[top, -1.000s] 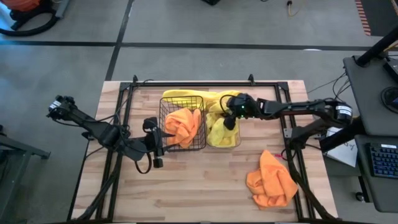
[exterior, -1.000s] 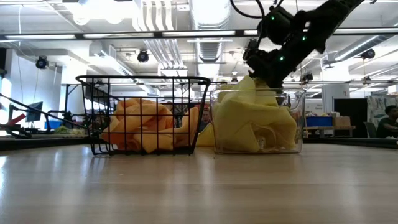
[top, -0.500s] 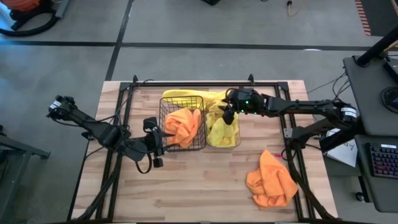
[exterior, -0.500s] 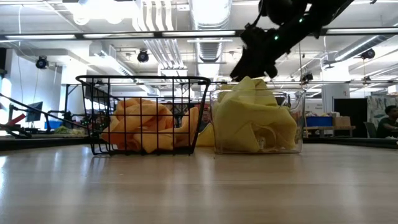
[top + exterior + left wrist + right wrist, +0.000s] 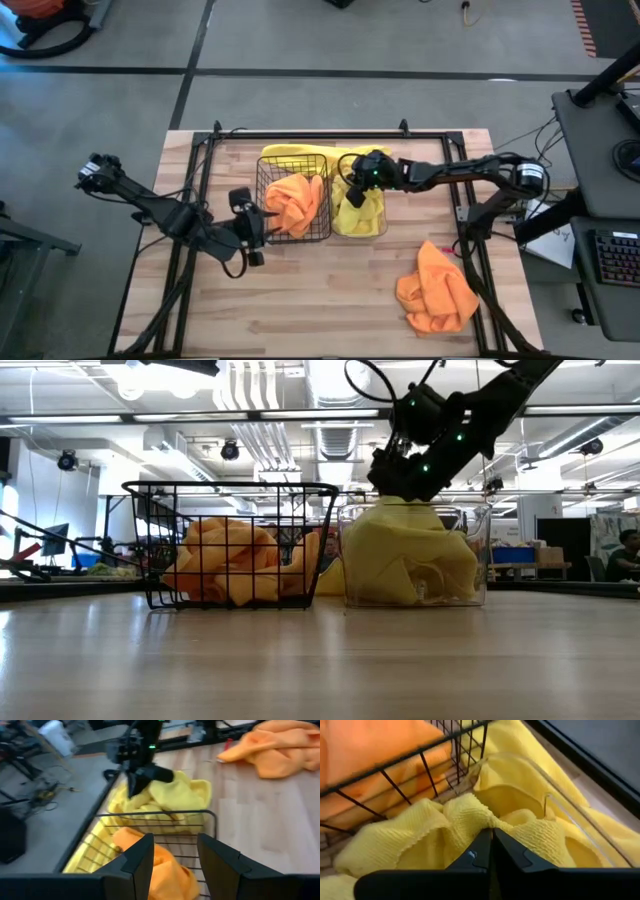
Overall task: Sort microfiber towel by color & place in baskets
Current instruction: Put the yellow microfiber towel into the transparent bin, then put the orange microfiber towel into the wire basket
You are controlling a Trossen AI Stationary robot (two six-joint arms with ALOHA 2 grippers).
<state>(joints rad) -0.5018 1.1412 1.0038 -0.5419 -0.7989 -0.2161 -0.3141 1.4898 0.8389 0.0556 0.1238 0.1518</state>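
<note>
Right gripper [image 5: 491, 851]: fingers pressed together, pushed into yellow towels [image 5: 357, 212].
Left gripper [image 5: 172, 865]: fingers apart, held beside wire basket [image 5: 292, 196].
Table [image 5: 330, 300]: wood; one orange towel [image 5: 437, 290] lying loose.
Baskets: orange cloths [image 5: 232, 565] in wire; yellow in clear bin [image 5: 478, 560].

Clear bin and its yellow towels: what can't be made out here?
- Towel count in the clear bin: the yellow towels are bunched in the low view; in the high view the right gripper covers part.
- What the right gripper's shut tips pinch, if anything: right wrist view, fingers pressed into folds.
- Yellow cloth behind the wire basket: whether it is one towel or several.
</note>
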